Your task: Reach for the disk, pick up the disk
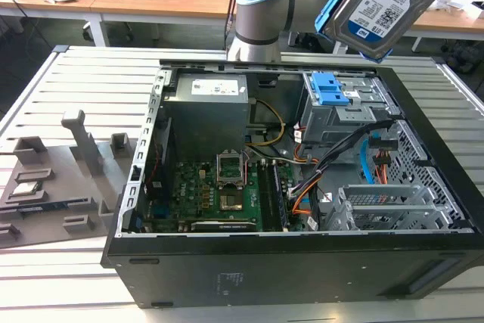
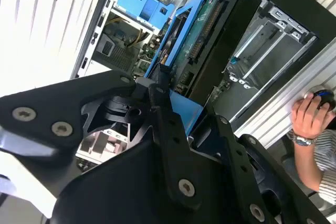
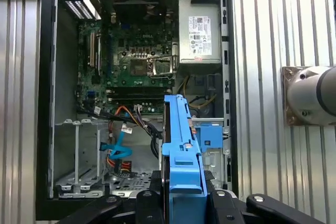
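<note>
The disk (image 1: 389,1), a silver-grey drive with a white-and-blue label in a bright blue bracket, hangs tilted in the air above the far right corner of the open computer case (image 1: 423,277) in the exterior view. In the first wrist view it appears edge-on, well above the case. My gripper (image 3: 182,184) is shut on the disk (image 3: 181,145), one black finger on each side of the blue bracket. In the second wrist view the gripper (image 2: 181,111) clamps the near end of the disk (image 2: 210,40), whose dark underside and connector edge face the camera.
The grey drive cage (image 1: 340,107) with blue latches (image 1: 330,88) sits below the disk inside the case, beside orange and blue cables (image 1: 374,160). The arm's base (image 1: 261,13) stands behind the case. A grey fixture plate (image 1: 53,179) lies at the exterior view's left. A person's hand (image 2: 310,114) rests nearby.
</note>
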`<state>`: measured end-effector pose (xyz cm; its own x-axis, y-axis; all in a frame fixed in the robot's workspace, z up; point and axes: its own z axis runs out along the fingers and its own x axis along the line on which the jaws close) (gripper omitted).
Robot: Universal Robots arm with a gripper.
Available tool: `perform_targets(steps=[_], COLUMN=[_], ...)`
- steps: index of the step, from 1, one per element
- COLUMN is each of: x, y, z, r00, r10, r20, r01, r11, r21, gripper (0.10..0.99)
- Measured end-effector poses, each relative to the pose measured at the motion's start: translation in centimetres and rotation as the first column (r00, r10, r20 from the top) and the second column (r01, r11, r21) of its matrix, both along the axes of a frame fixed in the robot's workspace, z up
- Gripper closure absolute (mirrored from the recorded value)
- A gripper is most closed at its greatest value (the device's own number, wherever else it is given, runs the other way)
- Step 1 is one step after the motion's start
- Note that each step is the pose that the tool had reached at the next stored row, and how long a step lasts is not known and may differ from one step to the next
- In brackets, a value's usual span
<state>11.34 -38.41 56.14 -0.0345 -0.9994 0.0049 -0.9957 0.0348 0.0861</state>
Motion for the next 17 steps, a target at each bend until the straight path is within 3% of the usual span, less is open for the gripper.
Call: perform_targets(steps=[2,3,6,12,17], x=[0.02,0.02,0.02,0.02,0.02], y=[-0.36,-1.13,-2.48,-4.74,-6.19], z=[-0.01,-0.01,-0.01,-0.02,-0.03], r00=[1.0,1.0,1.0,1.0,1.0], r10=[-0.007,-0.007,-0.007,-0.008,-0.009], r20=[0.0,0.0,0.0,0.0,0.0], r01=[0.007,0.007,0.007,0.008,0.009], r11=[1.0,1.0,1.0,1.0,1.0], r21=[0.0,0.0,0.0,0.0,0.0], gripper=[0.718,0.718,0.718,0.718,0.718])
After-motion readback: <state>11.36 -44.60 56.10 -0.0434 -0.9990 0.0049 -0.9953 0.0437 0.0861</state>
